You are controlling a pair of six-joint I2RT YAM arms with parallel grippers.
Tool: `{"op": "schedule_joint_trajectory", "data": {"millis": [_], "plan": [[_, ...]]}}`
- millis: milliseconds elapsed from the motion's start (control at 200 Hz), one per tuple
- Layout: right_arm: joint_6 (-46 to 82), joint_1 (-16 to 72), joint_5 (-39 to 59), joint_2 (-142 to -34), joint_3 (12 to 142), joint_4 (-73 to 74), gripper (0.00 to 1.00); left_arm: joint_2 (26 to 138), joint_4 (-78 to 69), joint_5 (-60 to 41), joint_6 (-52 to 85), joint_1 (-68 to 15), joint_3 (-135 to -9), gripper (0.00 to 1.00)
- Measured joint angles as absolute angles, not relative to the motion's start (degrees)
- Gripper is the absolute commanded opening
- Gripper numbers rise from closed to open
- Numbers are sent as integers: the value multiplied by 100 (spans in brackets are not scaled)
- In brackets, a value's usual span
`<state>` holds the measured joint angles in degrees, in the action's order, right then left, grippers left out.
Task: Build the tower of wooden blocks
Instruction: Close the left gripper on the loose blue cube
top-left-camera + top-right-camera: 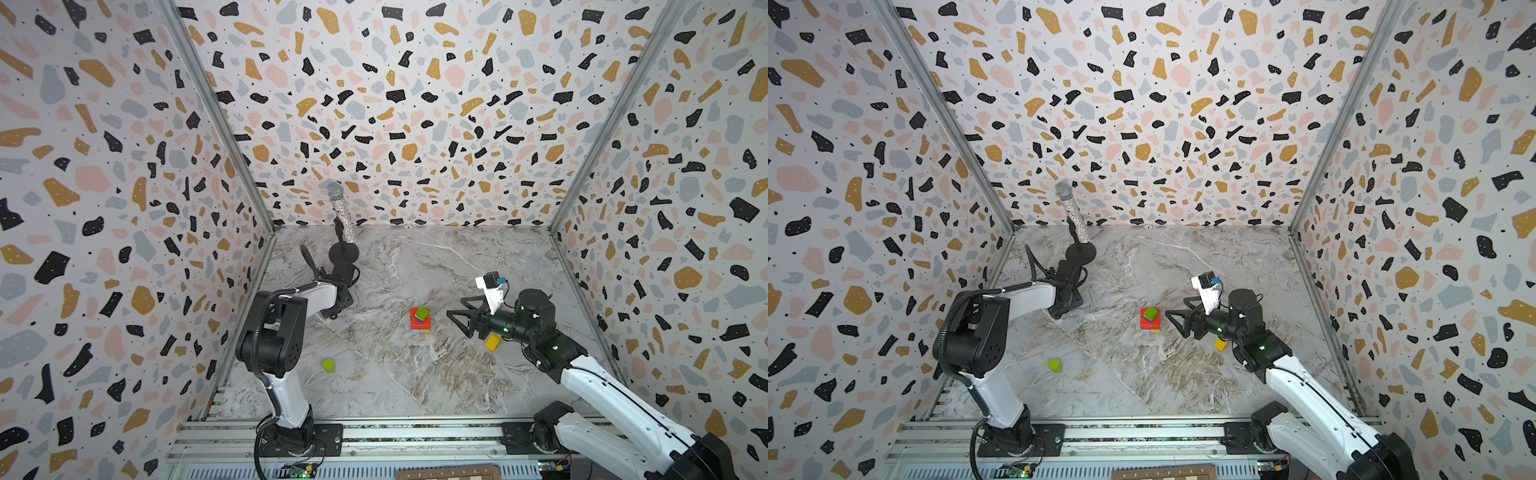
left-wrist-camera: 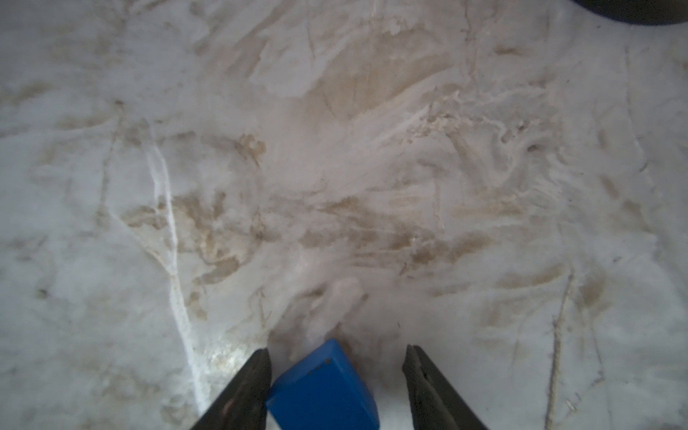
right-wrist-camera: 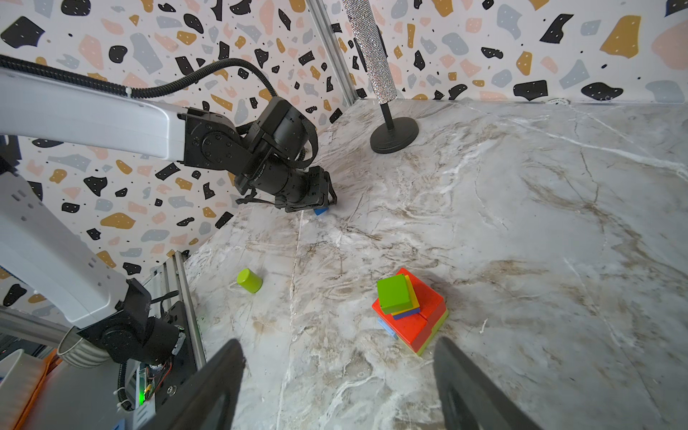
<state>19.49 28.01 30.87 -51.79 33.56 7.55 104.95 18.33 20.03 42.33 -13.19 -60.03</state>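
Tower (image 3: pixel 409 312) just ahead of the right pincer (image 3: pixel 338 341), green cube (image 3: pixel 394 294) on top; jaws wide and empty, likely held back so as not to knock it. Yellow block (image 1: pixel 493 342) just behind that pincer. Blue block (image 2: pixel 324 387) on the bench (image 2: pixel 372 149) between the left pincer (image 2: pixel 337 348) jaws, touching one, clear of the other: parted, no grip, seemingly lined up for a grasp. Green cylinder (image 3: pixel 249 281) well apart from both.

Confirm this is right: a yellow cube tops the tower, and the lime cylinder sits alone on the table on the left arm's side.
Not quite. The cube topping the tower is green, not yellow; the right wrist view shows it plainly. The rest holds: the lime cylinder sits alone on the table on the left arm's side.
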Motion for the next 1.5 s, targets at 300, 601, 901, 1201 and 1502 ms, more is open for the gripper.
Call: {"op": "schedule_joint_trajectory", "data": {"millis": [300,601,901,1201,1502], "plan": [[1946,2801,3085,-5179,3356,753,81,10731,1852,1955,4211,-1319,-6309,58],[1946,2801,3085,-5179,3356,753,81,10801,1828,1929,4200,-1323,-6392,55],[1946,2797,3087,-5192,3356,762,81,10499,1516,1918,4115,-1326,-5909,51],[1949,2797,3085,-5240,3354,766,81,10265,1542,1876,4108,-1330,-5645,39],[1946,2797,3081,-5240,3354,762,81,10265,1586,1837,4051,-1330,-5684,18]]}}
